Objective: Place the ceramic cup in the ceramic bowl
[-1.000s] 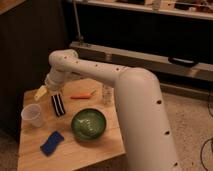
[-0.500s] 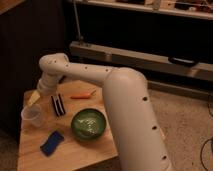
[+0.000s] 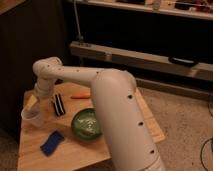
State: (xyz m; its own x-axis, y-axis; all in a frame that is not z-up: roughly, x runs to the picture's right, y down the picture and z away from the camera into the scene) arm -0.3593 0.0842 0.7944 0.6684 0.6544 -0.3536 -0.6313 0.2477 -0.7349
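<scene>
The ceramic cup (image 3: 33,118) is small and whitish and stands upright near the left edge of the wooden table (image 3: 132,112). The green ceramic bowl (image 3: 87,124) with pale markings inside sits to its right, near the table's middle. My gripper (image 3: 31,103) hangs from the white arm's end, just above the cup's rim and slightly behind it. I cannot tell whether it touches the cup.
A black object with white stripes (image 3: 58,105) lies between the cup and the bowl. A blue sponge-like object (image 3: 51,142) lies at the front left. A thin orange object (image 3: 80,96) lies behind the bowl. My thick white arm (image 3: 117,115) covers the table's right part.
My gripper has moved left and down, from above the gap between the cup and the striped object to just over the cup. The cup, the bowl and the other objects have not moved.
</scene>
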